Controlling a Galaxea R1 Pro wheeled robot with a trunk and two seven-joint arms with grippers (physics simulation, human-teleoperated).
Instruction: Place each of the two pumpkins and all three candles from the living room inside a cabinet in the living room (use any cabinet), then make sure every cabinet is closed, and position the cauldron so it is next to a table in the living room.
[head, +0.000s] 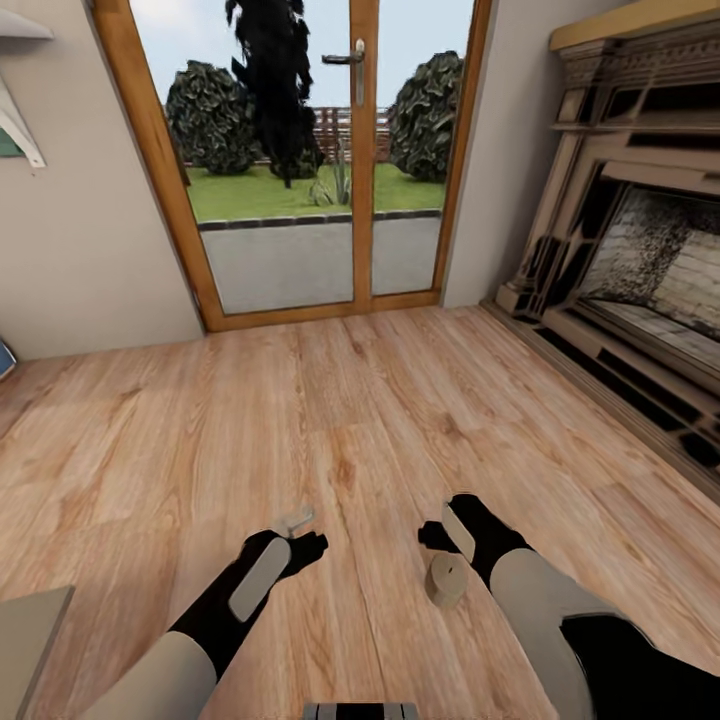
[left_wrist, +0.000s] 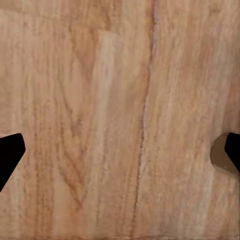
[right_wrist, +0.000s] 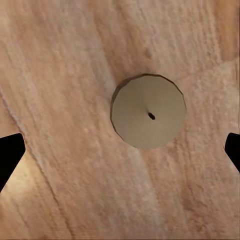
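Candle (right_wrist: 148, 111) upright on floor (head: 380, 420), directly below right gripper (head: 440, 535); jaws spread, empty. Left gripper (head: 300, 535) farther, also released.

One candle (head: 447, 578) is seen, a squat tan cylinder standing on the wood floor (head: 380, 420); in the right wrist view its round top (right_wrist: 148, 111) is shown. Two pincers are counted: the left pincer (head: 298, 535) and the right pincer (head: 440, 532). One glazed door (head: 305, 150) with a single handle (head: 350, 62) is seen, and one fireplace (head: 640, 240). Three dark bushes are counted outside the glass.
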